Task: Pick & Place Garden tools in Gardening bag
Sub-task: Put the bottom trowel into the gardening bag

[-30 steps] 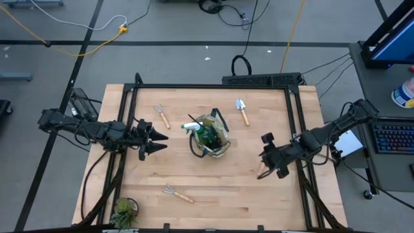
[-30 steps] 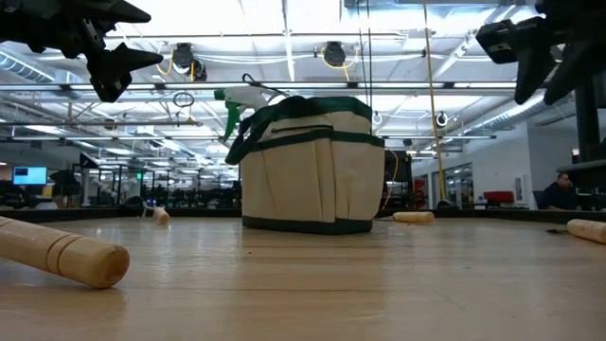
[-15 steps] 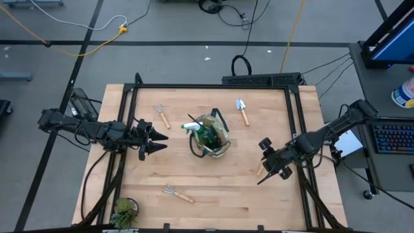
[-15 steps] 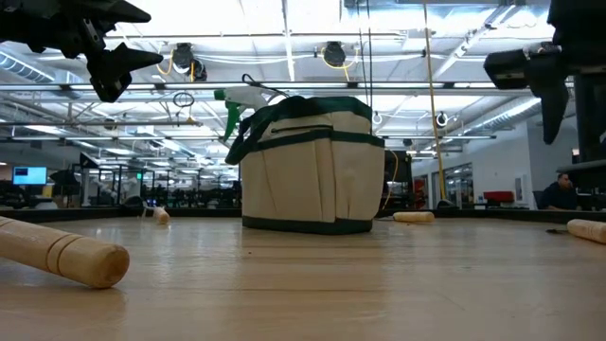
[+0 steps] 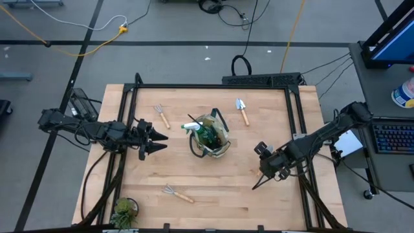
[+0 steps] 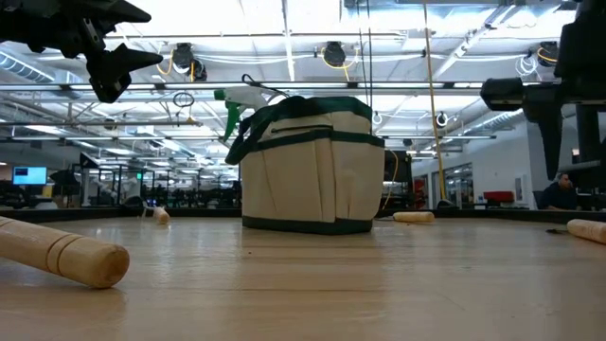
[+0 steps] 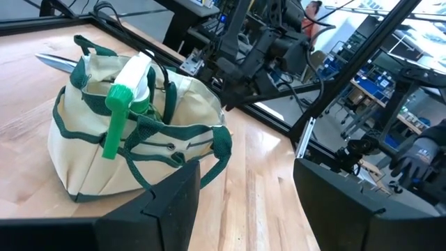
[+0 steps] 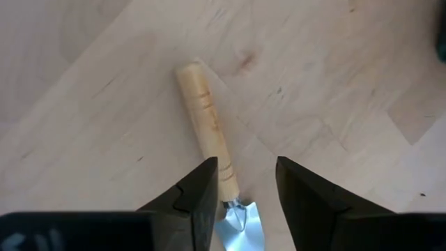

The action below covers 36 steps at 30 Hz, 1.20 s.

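While the gardening bag [image 5: 210,136] sits near table centre, bare wood lies open all round it, esp. toward the near edge. Bag: round beige canvas, dark green trim and loop handles, side pockets; green spray bottle [image 7: 125,94] w/ white sprayer head stands inside, nozzle above the rim.

Loose tools, all apart from the bag:
- fork rake [image 5: 161,115], wood handle, left of bag toward far edge
- trowel [image 5: 242,110], wood handle, metal blade, right of bag toward far edge
- 2nd fork rake [image 5: 176,192], near the front edge
- 2nd trowel [image 8: 216,171] under the right arm, close to the table's right rail; handle is a smooth turned cylinder w/ ringed grooves, blade shiny metal

Right gripper [image 5: 257,182] hangs above this trowel, fingers spread, one each side of the handle where it meets the blade, not touching.

Left gripper [image 5: 159,142] waits over the table's left part, pointed at the bag, fingers spread, nothing between.

Potted plant [image 5: 123,211], leafy, at the front-left corner. Table [image 5: 213,184]: pale planked wood, black metal frame on the edges
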Tool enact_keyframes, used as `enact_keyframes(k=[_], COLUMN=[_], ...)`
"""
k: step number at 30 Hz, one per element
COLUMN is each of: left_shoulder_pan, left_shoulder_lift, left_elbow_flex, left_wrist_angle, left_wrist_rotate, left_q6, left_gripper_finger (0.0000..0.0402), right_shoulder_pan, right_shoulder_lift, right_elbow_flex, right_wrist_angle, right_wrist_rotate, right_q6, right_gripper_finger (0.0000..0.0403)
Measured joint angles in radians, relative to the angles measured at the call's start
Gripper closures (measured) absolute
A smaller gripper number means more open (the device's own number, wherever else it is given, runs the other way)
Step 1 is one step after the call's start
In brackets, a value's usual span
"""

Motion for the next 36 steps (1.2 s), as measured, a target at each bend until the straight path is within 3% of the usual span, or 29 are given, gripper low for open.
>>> enact_keyframes(k=[7,21,27,36], left_shoulder_pan=[0.000,0.000,0.000,0.000], left_shoulder_lift=[0.000,0.000,0.000,0.000], left_elbow_flex=[0.000,0.000,0.000,0.000], left_wrist_angle=[0.000,-0.001,-0.001,0.000], left_wrist_rotate=[0.000,0.000,0.000,0.000], left_q6=[-0.002,-0.006,-0.006,-0.014], left_gripper_finger=[0.0165,0.0165,0.0165,0.0165], right_shoulder_pan=[0.000,0.000,0.000,0.000], right_shoulder_lift=[0.021,0.061,0.077,0.078], right_elbow_flex=[-0.011,-0.121,-0.172,-0.196], right_wrist_angle=[0.019,0.198,0.336,0.428], right_wrist_rotate=[-0.076,-0.071,-0.071,-0.073], right_q6=[-0.026,-0.050,0.032,0.193], right_gripper_finger=[0.0260,0.0259,0.0260,0.0313])
